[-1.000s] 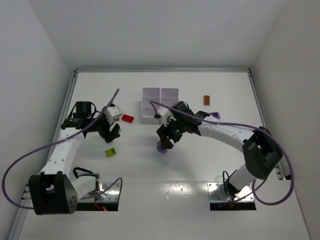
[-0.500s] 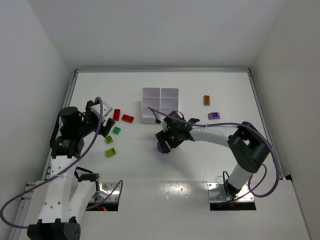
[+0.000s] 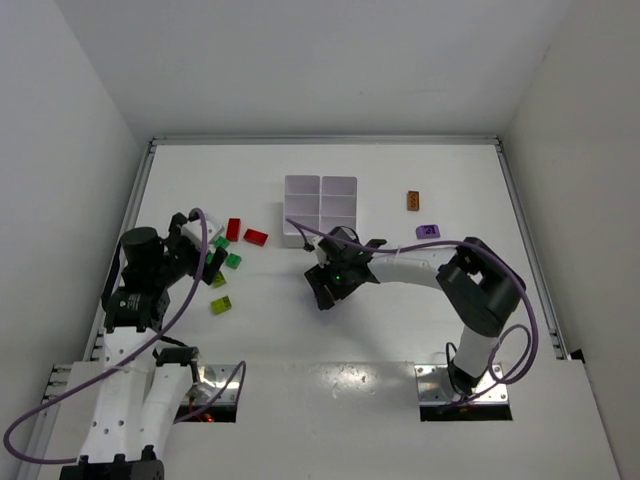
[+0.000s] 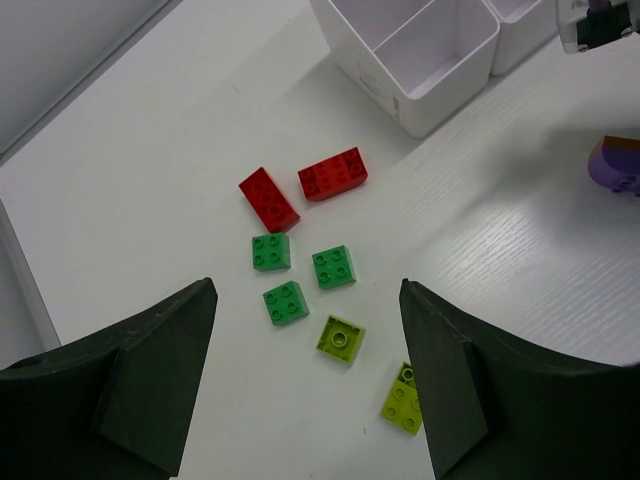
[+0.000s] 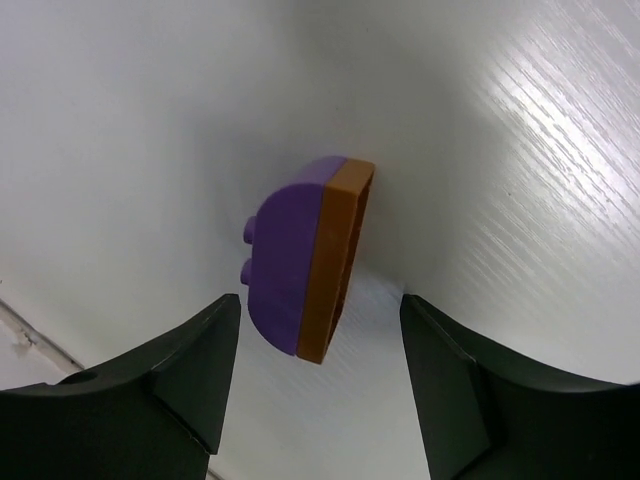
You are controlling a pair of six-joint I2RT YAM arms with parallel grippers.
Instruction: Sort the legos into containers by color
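My left gripper [image 4: 310, 395] hangs open above a loose group of legos: two red bricks [image 4: 268, 198] [image 4: 333, 173], three green ones [image 4: 286, 302] and two lime ones [image 4: 341, 337] [image 4: 404, 400]. Nothing is between its fingers. My right gripper [image 5: 320, 385] is open and low over the table, with a purple-and-orange clump [image 5: 310, 260] on its side just ahead of the fingertips, untouched. In the top view that gripper [image 3: 325, 290] covers the clump. The white divided tray [image 3: 320, 205] stands behind both grippers. An orange-brown brick [image 3: 412, 200] and a purple brick [image 3: 428, 231] lie to the tray's right.
White walls close in the table on the left, back and right. The right arm's forearm [image 3: 420, 268] stretches across the table just in front of the purple brick. Purple cables loop over both arms.
The left arm has risen higher above the table. The right gripper has come down over the purple-and-orange clump and narrowed slightly.
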